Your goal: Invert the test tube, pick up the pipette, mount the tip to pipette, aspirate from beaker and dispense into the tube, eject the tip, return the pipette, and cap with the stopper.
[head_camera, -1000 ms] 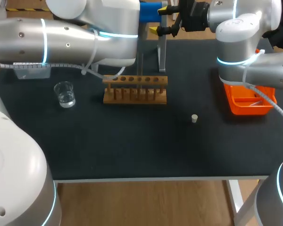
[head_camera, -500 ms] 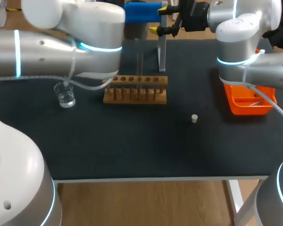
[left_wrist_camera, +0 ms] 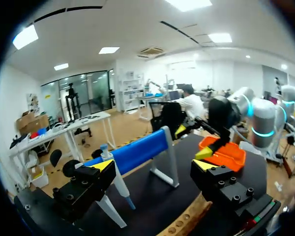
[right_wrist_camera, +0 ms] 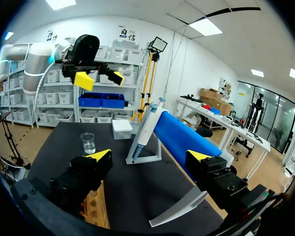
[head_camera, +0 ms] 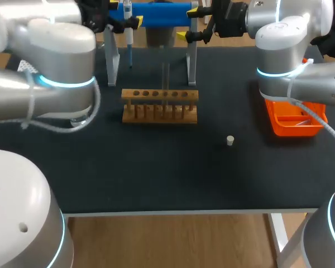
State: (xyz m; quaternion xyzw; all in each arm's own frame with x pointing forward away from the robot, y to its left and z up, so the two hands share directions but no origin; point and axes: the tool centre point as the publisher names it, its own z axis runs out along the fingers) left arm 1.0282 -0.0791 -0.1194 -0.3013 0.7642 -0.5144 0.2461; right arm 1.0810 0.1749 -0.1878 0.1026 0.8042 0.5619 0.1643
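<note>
The table [head_camera: 156, 178] is carrying the whole setup, and the blue stand [head_camera: 159, 14] is spanning its far edge. The rack [head_camera: 160, 105] is sitting mid-table and the bin [head_camera: 293, 120] is sitting off by the right arm's side. The left gripper [left_wrist_camera: 155, 166] is hanging wide open at the stand and gripping nothing. The right gripper [right_wrist_camera: 148, 156] is gaping just as empty at the other end. The pipette [left_wrist_camera: 115, 179] is hanging on the stand ahead of the left jaws, nearer one of them than centred. Picking it up looks to be the step in hand. I'd be wanting it midway between the jaws first, then a square pinch on the body and a straight lift (a sideways tug could rock the stand). The beaker [right_wrist_camera: 88, 142] is waiting left of the rack, and the stopper [head_camera: 230, 140] is lying alone.
</note>
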